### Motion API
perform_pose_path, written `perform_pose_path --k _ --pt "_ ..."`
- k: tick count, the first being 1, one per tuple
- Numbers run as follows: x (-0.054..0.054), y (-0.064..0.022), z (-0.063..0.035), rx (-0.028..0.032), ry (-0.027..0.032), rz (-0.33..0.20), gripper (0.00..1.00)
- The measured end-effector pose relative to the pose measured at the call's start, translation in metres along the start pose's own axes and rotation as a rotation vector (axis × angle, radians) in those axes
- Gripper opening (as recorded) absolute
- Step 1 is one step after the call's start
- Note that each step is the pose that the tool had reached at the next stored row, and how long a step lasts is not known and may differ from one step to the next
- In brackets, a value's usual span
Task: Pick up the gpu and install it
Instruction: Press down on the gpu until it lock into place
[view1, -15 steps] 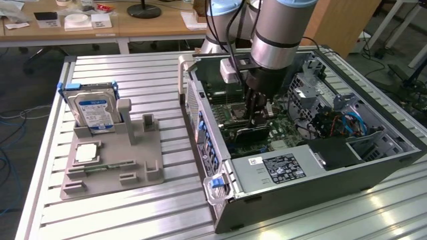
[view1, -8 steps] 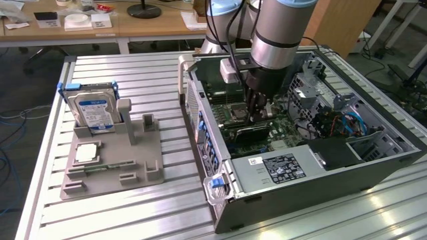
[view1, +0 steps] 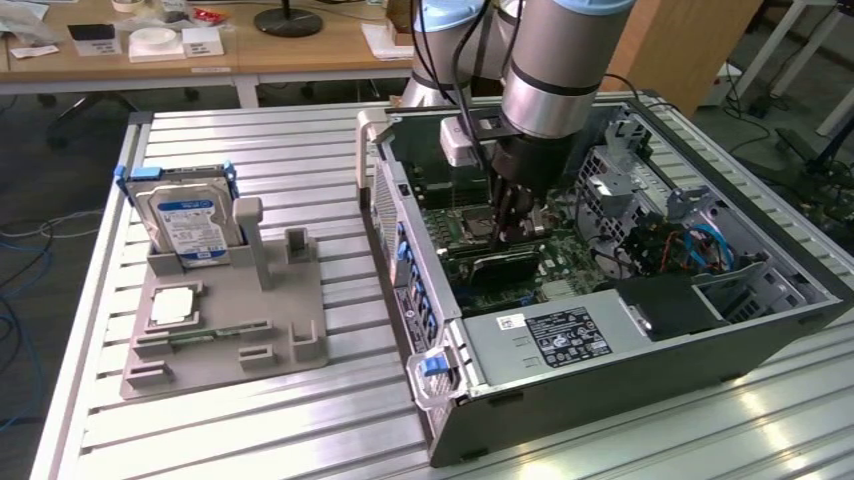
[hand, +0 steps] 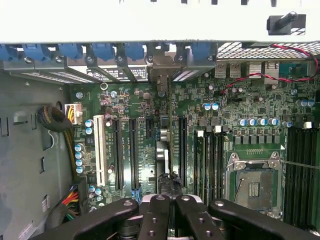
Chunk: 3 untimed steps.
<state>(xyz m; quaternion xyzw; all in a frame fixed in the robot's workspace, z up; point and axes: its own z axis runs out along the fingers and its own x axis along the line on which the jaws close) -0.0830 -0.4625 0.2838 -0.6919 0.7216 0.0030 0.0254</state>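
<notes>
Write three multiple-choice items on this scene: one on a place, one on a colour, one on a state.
1. Where is the gripper? A over the grey holder; B inside the open computer case; C over the desk.
2. The hard drive label is: A red; B green; C blue and white.
3. The gpu is: A clamped in the gripper; B on the holder; C on the desk.
B, it reaches down to the motherboard; C, seen on the upright drive; A, fingers closed on its edge.

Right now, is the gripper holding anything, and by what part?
The gripper is shut on the gpu, holding it by its top edge above the motherboard.
</notes>
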Motion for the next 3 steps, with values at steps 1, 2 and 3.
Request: perform_pose_path --k 1,2,3 --pt "0.0 0.0 0.0 0.0001 0.0 0.0 0.11" --pt "0.0 0.0 0.0 0.0 0.0 0.0 0.11" --pt "0.0 0.0 0.0 0.0 -0.0001 0.0 0.11"
